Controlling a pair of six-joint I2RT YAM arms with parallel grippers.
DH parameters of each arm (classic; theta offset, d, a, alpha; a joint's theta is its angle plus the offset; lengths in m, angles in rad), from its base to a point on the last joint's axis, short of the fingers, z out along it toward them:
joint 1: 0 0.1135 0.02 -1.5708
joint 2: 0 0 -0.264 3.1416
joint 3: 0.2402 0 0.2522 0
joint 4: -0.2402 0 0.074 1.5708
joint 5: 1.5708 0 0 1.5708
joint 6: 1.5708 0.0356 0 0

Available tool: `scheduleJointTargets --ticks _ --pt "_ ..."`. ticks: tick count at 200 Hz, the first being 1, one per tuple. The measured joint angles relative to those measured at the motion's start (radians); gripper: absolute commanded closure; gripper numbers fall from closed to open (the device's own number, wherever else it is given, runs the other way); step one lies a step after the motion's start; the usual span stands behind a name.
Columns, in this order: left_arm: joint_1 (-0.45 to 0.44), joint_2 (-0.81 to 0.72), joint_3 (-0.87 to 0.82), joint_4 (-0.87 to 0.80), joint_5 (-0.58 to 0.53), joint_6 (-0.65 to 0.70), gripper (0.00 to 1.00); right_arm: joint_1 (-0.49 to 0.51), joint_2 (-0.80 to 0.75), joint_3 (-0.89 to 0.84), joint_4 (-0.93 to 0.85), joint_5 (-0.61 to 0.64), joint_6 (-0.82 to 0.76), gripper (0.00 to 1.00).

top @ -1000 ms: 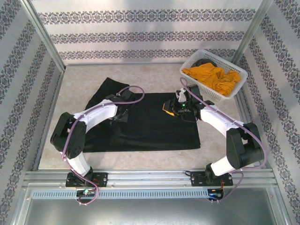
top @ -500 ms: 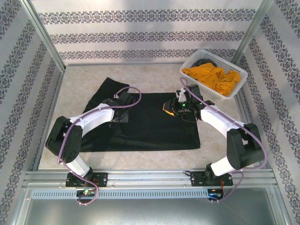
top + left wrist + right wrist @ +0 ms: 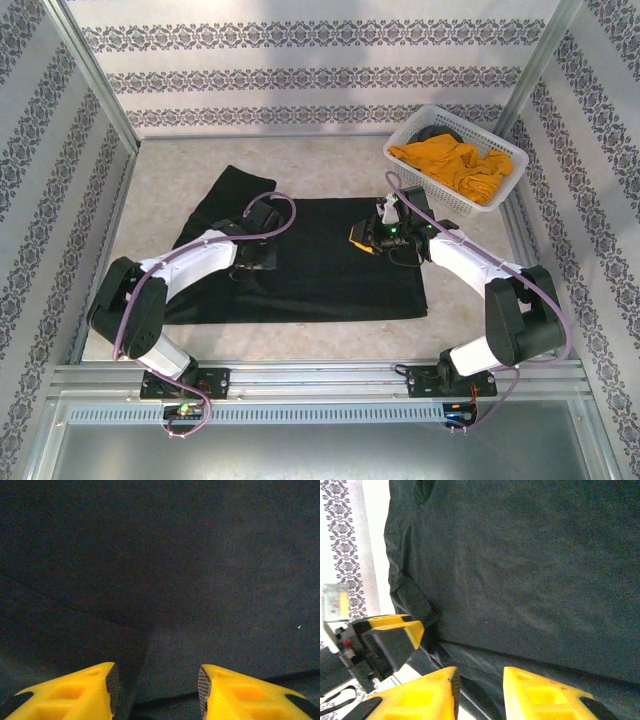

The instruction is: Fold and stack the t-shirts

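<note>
The black t-shirt (image 3: 320,270) lies spread flat across the middle of the table. My left gripper (image 3: 258,258) rests low on its left part. In the left wrist view the left gripper (image 3: 157,672) is open, its yellow fingers (image 3: 75,690) apart over dark cloth (image 3: 200,555) with a fold line running between them. My right gripper (image 3: 358,238) hovers above the shirt's upper right part. In the right wrist view the right gripper (image 3: 480,675) is a little open above creased black cloth (image 3: 520,555). The mustard-orange t-shirt (image 3: 450,160) lies bunched in the basket.
The white lattice basket (image 3: 412,168) stands at the back right corner. Patterned walls and metal frame posts close in the table on three sides. A metal rail (image 3: 320,375) runs along the near edge by the arm bases. Bare tabletop (image 3: 330,165) shows behind the black shirt.
The left gripper has opened and its arm has swung down and to the left. The right gripper has barely moved.
</note>
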Motion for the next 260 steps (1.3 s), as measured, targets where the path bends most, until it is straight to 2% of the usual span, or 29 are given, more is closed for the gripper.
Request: scheduleJointTargets --ticks 21,41,59,83,132,206,218,243,260 --pt "0.085 -0.021 0.043 -0.032 -0.021 -0.034 0.55 0.001 0.0 -0.002 0.002 -0.001 0.0 0.7" --pt "0.225 -0.012 0.089 -0.049 -0.034 -0.071 0.6 0.01 0.0 -0.001 0.009 -0.005 0.0 0.7" --pt "0.342 0.02 0.118 -0.063 -0.039 -0.091 0.61 0.033 0.006 0.001 0.009 -0.011 0.0 0.7" --pt "0.417 0.119 0.187 -0.104 -0.04 -0.093 0.59 0.061 0.03 0.013 0.016 -0.027 0.0 0.69" --pt "0.431 0.27 0.241 -0.137 -0.037 -0.012 0.59 0.108 0.078 0.08 0.023 -0.063 -0.009 0.66" --pt "0.431 0.301 0.212 -0.14 -0.038 0.074 0.61 0.121 0.121 0.112 0.031 -0.079 -0.008 0.66" --pt "0.431 0.302 0.207 -0.14 -0.041 0.081 0.66 0.121 0.122 0.114 0.031 -0.079 -0.008 0.66" --pt "0.431 0.302 0.192 -0.14 -0.048 0.098 0.86 0.121 0.124 0.115 0.037 -0.079 -0.008 0.66" --pt "0.431 0.299 0.18 -0.138 -0.055 0.105 0.95 0.121 0.126 0.115 0.039 -0.079 -0.008 0.67"
